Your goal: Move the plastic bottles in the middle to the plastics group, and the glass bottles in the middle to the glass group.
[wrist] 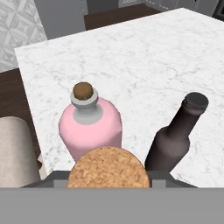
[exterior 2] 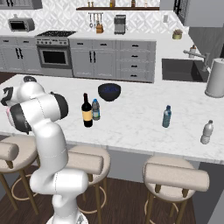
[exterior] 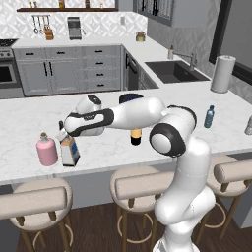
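Marble counter (exterior: 147, 147) edge beside squarish pale bottle (exterior: 70, 150) under gripper (exterior: 63, 132), grip state unclear, pink bottle (exterior: 47, 150) alongside.

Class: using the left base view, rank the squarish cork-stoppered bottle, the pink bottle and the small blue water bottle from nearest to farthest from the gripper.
1. Squarish cork-stoppered bottle: directly under the gripper.
2. Pink bottle: beside it, leftward.
3. Small blue water bottle: far right on the counter.
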You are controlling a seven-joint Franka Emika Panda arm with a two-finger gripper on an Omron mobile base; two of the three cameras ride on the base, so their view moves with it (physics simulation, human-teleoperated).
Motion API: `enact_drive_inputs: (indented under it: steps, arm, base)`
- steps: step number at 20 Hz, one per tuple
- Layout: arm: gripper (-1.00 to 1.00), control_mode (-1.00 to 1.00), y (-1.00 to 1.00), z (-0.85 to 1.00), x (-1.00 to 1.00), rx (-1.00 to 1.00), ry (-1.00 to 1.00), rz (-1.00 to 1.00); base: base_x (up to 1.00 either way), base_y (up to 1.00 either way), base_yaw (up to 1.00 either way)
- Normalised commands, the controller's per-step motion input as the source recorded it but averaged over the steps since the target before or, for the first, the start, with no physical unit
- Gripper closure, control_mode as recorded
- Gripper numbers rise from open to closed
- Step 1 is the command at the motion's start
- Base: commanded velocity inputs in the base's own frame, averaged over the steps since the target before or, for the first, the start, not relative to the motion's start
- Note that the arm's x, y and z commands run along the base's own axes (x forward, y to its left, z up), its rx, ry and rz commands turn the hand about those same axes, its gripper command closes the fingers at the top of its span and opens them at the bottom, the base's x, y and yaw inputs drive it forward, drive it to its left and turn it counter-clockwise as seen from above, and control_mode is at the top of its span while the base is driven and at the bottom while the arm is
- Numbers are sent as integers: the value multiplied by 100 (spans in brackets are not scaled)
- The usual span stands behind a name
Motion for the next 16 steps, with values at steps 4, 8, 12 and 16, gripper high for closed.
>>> enact_drive_inputs:
  steps: [4, 8, 12, 16]
  arm:
    - [-100, -100, 0, 0, 0, 0, 0, 0]
    - [-100, -100, -10, 2, -4, 0, -1, 0]
    - [-100, -100, -35, 17, -3, 0, -2, 0]
    - [-100, -100, -39, 37, -16, 0, -1, 0]
  base:
    - [0, 0, 0]
    - [0, 0, 0]
    - [0, 0, 0]
    - [0, 0, 0]
